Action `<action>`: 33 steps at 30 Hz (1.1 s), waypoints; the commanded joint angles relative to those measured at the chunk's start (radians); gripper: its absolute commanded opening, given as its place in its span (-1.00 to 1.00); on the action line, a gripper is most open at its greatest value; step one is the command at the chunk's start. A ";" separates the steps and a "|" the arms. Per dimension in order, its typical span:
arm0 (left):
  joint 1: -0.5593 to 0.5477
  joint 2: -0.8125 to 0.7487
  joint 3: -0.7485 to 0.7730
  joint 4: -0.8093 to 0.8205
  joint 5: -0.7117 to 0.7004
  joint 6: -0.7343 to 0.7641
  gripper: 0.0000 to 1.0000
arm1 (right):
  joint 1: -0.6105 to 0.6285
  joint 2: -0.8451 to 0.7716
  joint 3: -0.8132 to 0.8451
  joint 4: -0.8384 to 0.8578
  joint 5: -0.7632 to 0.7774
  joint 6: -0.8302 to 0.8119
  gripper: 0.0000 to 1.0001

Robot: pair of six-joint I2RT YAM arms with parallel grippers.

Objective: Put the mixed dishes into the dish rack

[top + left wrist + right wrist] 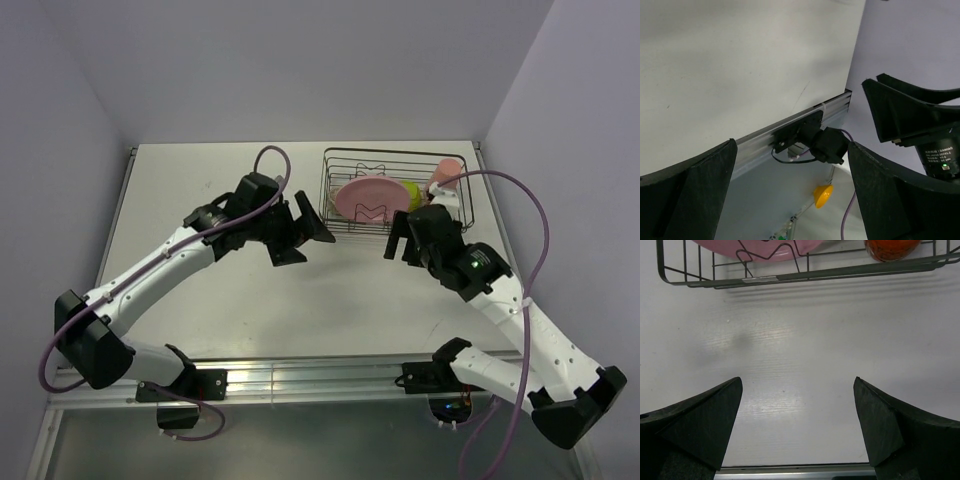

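Gaping wide with nothing between its 2 fingers, the right gripper (pixel 402 245) hangs over bare table (pixel 200 180) just on the near side of the dish rack (pixel 400 152), clear of its wire. Its forearm runs back and to the right, bending at the elbow down to a base at the table's near right corner. The left gripper (pixel 312 245) is spread just as wide and is just as empty. It sits near the middle of the table, left of the rack, pointing toward the right arm. The left arm stretches in a long diagonal from its base at the near left.

From above, the rack holds the pink plate (pixel 360 192) at its middle, the yellow-green bowl (pixel 410 192) just beside the plate's right edge, and the salmon tumbler (pixel 448 170) toward the far right corner.

The right wrist view shows what the overhead camera loses behind the right gripper: a red mug (pixel 890 247) just inside the rack's near wall, to the right. The plate's lower edge shows there too, behind a zigzag wire.

The left wrist view faces away from the rack. It shows the metal rail (pixel 790 130) along the table's near edge, a black motor housing (pixel 935 160) of the right arm close by, and a small yellow object (pixel 824 195) below table level.
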 commanded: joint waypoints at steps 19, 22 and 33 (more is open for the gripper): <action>-0.018 -0.709 -0.992 1.063 0.039 0.036 0.99 | 0.004 -0.783 -0.861 0.830 -0.339 0.139 0.99; -0.018 -0.792 -1.130 1.228 0.041 -0.008 0.99 | 0.004 -0.843 -0.914 0.857 -0.346 0.139 0.99; -0.020 -0.958 -1.443 1.578 0.103 -0.170 0.99 | 0.004 -1.186 -0.928 0.664 -0.190 0.092 0.99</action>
